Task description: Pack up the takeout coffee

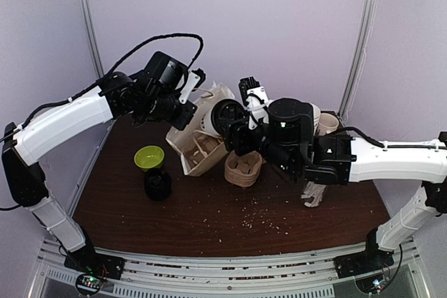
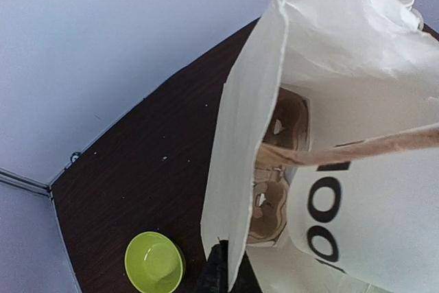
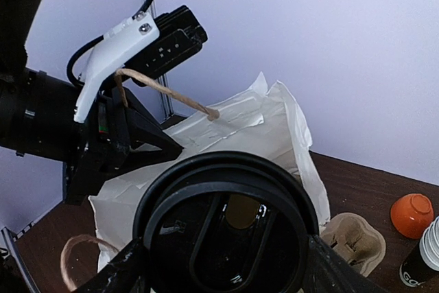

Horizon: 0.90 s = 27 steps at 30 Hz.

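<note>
The takeout coffee (image 1: pixel 211 121), a white cup with a black lid (image 3: pixel 230 231), lies sideways in my right gripper (image 3: pixel 226 274), which is shut on it at the lid end. Its base with black print (image 2: pixel 357 204) is at the mouth of the white paper bag (image 1: pixel 199 146). My left gripper (image 2: pixel 223 269) is shut on the bag's upper wall (image 2: pixel 247 135) and holds the mouth up. A cardboard cup carrier (image 2: pixel 274 190) sits inside the bag. One twine handle (image 2: pixel 370 147) crosses over the cup.
A second cardboard carrier (image 1: pixel 243 167) lies on the table right of the bag. A green bowl (image 1: pixel 149 157) and a black stack of lids (image 1: pixel 158 184) stand to the left. White cups (image 1: pixel 325 123) stand behind my right arm. An upside-down orange bowl (image 3: pixel 411 214) lies at the right.
</note>
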### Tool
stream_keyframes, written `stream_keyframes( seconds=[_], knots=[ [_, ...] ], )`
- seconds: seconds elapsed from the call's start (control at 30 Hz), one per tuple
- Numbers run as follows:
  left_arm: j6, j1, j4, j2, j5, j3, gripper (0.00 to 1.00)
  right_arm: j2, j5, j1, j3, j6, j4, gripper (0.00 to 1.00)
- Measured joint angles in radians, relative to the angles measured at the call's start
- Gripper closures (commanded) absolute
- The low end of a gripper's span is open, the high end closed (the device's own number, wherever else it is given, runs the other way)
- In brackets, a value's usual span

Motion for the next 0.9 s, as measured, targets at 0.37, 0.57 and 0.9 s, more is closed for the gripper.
stream_keyframes(
  seconds=[0.37, 0.57, 0.9],
  knots=[
    [-0.113, -0.101, -0.055, -0.011, -0.058, 0.0, 1.0, 0.013, -0.015, -0.005, -0.042, 0.001, -0.003, 0.47],
    [-0.227, -0.119, -0.109, -0.041, -0.087, -0.002, 1.0, 0.013, -0.02, -0.008, -0.043, 0.001, -0.01, 0.47],
    [-0.433, -0.134, -0.119, -0.11, -0.092, -0.027, 1.0, 0.042, -0.106, -0.072, 0.01, 0.029, -0.071, 0.47]
  ],
)
